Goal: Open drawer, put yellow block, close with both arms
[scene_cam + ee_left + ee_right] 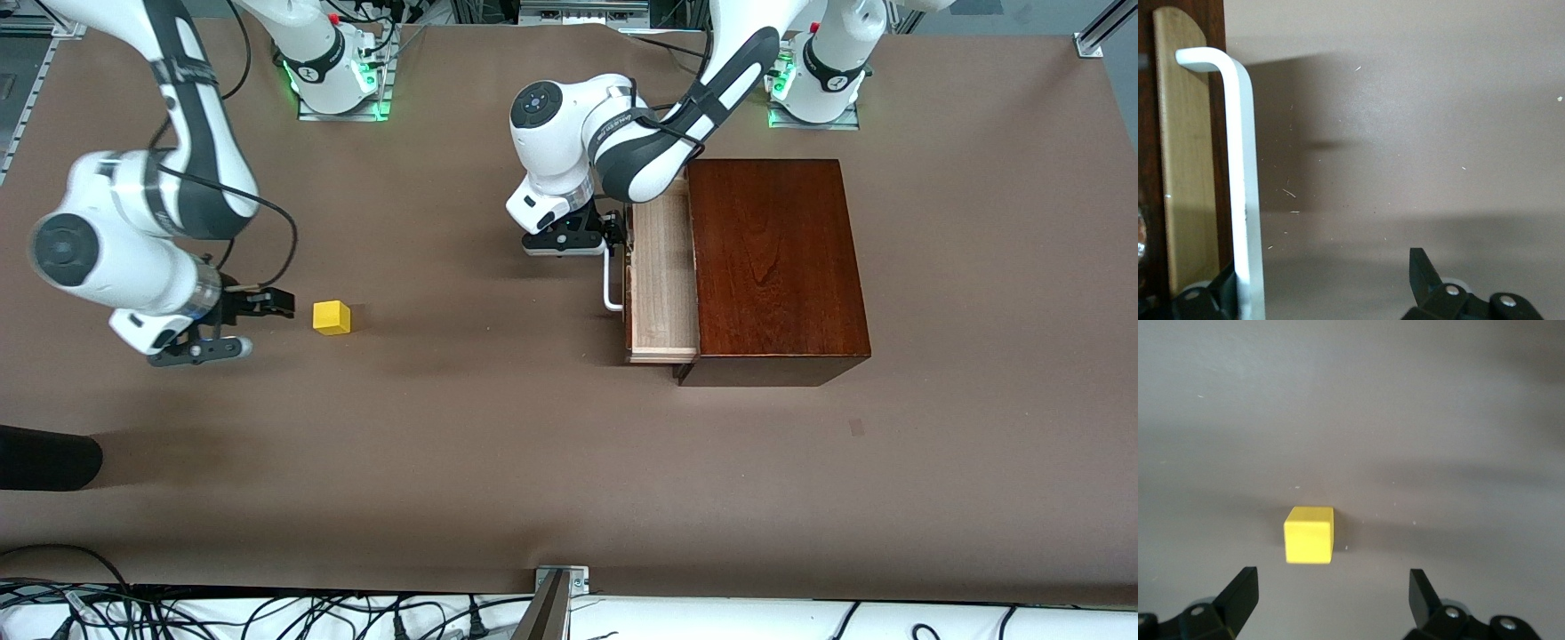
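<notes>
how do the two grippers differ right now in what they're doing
The left gripper is at the drawer, its open fingers either side of the white handle; the right gripper is near the yellow block with nothing between its fingers. The left gripper is beside the wooden box; the right gripper is toward the right arm's end of the table. Both are open.

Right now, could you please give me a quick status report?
Left gripper open at white handle; drawer part open. Right gripper open beside yellow block, not touching. Nothing between them.
</notes>
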Available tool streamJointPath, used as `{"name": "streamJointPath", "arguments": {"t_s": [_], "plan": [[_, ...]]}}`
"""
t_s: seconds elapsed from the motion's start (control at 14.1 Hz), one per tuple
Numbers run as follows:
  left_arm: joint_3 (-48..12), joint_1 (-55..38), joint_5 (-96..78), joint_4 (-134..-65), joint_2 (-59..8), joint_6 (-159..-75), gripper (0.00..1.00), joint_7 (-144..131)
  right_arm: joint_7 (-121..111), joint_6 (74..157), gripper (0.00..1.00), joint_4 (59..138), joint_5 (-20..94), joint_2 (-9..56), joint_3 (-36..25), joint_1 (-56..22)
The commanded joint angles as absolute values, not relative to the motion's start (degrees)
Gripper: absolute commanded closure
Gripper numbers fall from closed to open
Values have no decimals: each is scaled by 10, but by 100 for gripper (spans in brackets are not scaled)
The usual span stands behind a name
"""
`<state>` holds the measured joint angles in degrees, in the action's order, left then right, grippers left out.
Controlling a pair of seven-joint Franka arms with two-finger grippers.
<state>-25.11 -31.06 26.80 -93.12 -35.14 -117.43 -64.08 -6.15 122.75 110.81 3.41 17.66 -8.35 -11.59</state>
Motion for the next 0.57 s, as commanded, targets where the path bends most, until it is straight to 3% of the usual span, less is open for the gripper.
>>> {"name": "streamJointPath", "arguments": {"t_s": [0.0,0.21,0.5], "plan": [[-276,-334,258,-874,-392,-1218,0,-638,-57,1345,0,1211,44,156,-67,-114],[-276,-333,257,-832,-390,-1140,0,-593,-28,1394,0,1225,44,173,-48,-115],[-277,-332,256,-831,-374,-1095,0,-560,-19,1465,0,1252,44,200,-40,-115]]}}
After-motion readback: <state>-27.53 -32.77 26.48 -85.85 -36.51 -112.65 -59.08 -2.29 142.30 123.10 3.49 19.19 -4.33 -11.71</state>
